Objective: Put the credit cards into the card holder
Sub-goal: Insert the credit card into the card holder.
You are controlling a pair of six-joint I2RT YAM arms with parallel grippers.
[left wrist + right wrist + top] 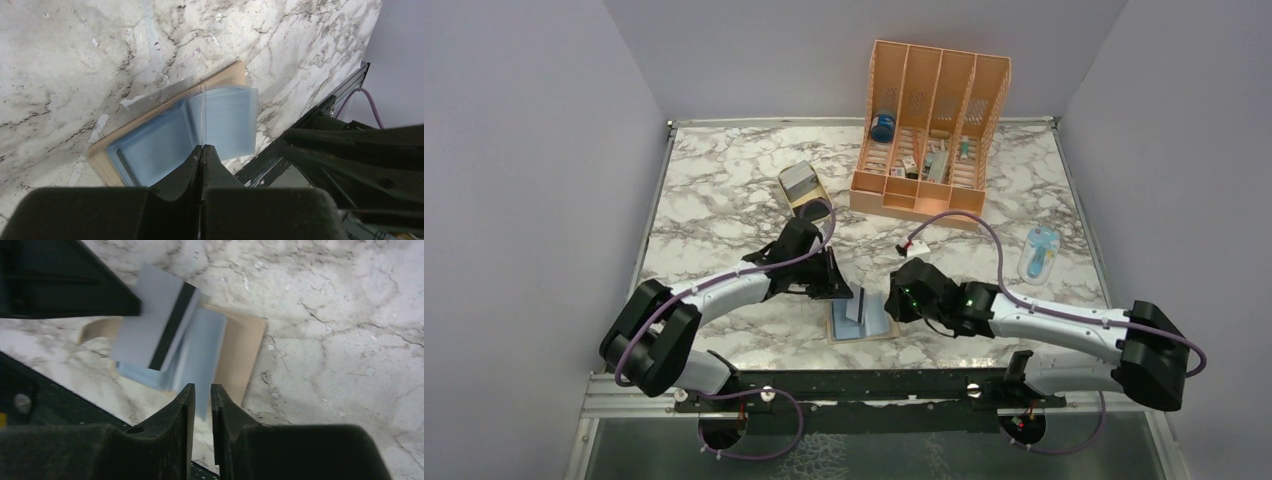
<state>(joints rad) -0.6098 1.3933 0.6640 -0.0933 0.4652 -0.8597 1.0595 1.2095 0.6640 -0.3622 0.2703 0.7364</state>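
Observation:
The card holder lies open near the front edge, light-blue pockets up, with its tan rim showing. My left gripper is shut on a silver-grey credit card with a black stripe. It holds the card on edge just above the blue pockets. My right gripper is at the holder's right side. Its jaws stand a narrow gap apart, around a raised light-blue pocket flap. Another grey credit card rests on the tan oval tray.
A big orange slotted organizer stands at the back with small items and a blue jar inside. A pale blue object lies at the right. The black base rail runs just in front of the holder.

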